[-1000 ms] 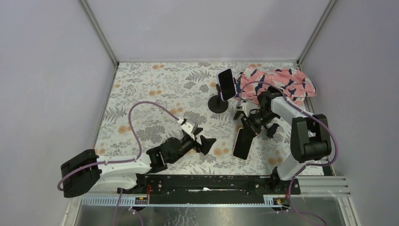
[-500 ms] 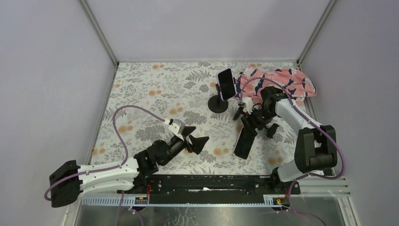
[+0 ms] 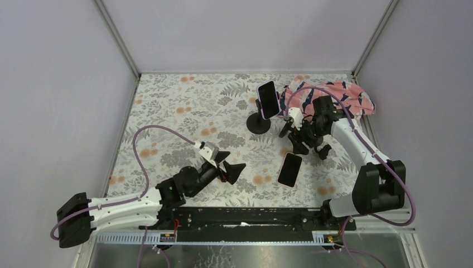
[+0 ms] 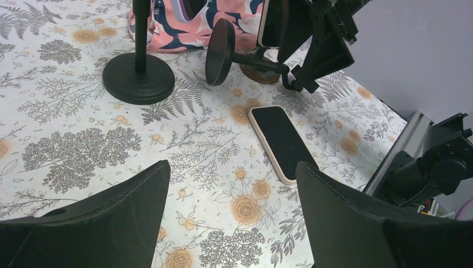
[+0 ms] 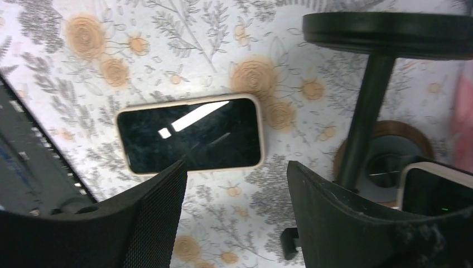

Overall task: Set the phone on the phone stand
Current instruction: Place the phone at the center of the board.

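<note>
The phone (image 3: 290,169), dark-screened in a cream case, lies flat on the floral table; it also shows as the phone (image 4: 281,142) and the phone (image 5: 189,134). My right gripper (image 3: 304,146) hovers just behind it, and the right gripper (image 5: 237,166) is open and holds nothing. A black phone stand (image 3: 259,124) stands upright with a lilac-cased phone (image 3: 268,100) on it. A second black stand (image 4: 219,44) lies tipped beside the right gripper, its disc (image 5: 390,28) on edge. My left gripper (image 3: 237,160) is open and empty, left of the phone, as the left gripper (image 4: 233,167) also shows.
A pink patterned cloth (image 3: 329,100) lies bunched at the back right. A round brown wooden piece (image 5: 410,137) sits on the table under the tipped stand's pole. Another cream-cased phone edge (image 5: 435,190) shows at the right wrist view's corner. Grey walls enclose the table.
My right gripper opened and let go of the phone, then drew back toward the stands. The phone, held tilted before, now lies flat. The left arm shifted slightly left.
</note>
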You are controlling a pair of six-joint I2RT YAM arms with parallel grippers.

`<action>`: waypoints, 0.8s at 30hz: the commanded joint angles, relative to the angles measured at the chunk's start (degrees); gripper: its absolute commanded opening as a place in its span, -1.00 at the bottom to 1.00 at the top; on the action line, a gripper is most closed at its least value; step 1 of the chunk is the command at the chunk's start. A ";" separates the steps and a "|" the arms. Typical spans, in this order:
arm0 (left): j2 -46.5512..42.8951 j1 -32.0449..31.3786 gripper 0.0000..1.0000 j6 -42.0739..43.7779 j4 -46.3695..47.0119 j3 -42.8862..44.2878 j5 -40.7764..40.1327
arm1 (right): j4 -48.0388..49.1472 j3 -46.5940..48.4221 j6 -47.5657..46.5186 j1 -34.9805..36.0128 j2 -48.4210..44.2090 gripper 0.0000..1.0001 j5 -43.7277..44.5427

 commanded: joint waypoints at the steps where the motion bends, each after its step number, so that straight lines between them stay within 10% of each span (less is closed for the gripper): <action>1: -2.16 0.39 0.80 0.93 -0.59 0.26 -0.57 | 7.45 0.55 -4.72 -0.12 -2.04 0.46 4.20; 17: -6.31 0.39 0.81 0.32 -3.53 -1.14 -2.07 | 29.28 -3.84 -3.35 -0.12 8.30 0.41 18.59; 24: -6.05 0.39 0.81 -0.38 -3.66 -1.23 -1.70 | 29.70 -5.41 -2.04 -0.12 10.83 0.06 17.73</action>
